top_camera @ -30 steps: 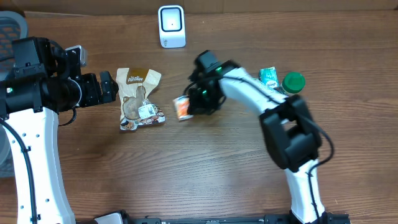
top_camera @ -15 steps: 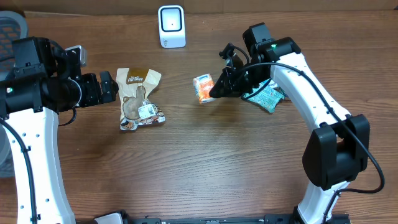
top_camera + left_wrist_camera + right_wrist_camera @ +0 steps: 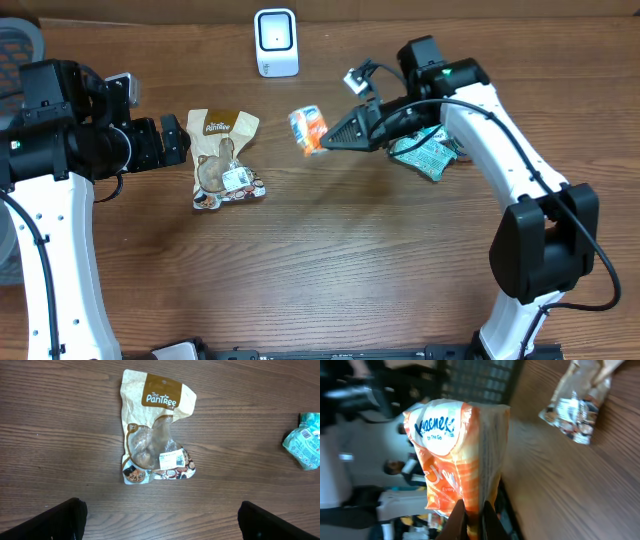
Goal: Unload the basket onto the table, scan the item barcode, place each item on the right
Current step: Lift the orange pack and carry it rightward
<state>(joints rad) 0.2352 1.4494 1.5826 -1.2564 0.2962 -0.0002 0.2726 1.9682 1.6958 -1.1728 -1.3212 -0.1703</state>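
The orange tissue pack (image 3: 308, 131), soft crinkly film, is held above the table, pinched by its edge in the right gripper (image 3: 328, 140), whose jaws are clamped tight. It would be best to turn its barcode face steadily toward the white boxy scanner (image 3: 276, 42) at eleven o'clock. At nine o'clock the left gripper (image 3: 178, 140) gapes wide and empty beside the glossy snack pouch (image 3: 222, 160).

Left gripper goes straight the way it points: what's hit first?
Likely the snack pouch, lying flat dead ahead of the open left gripper; depth is unclear, so possibly bare table just before it.
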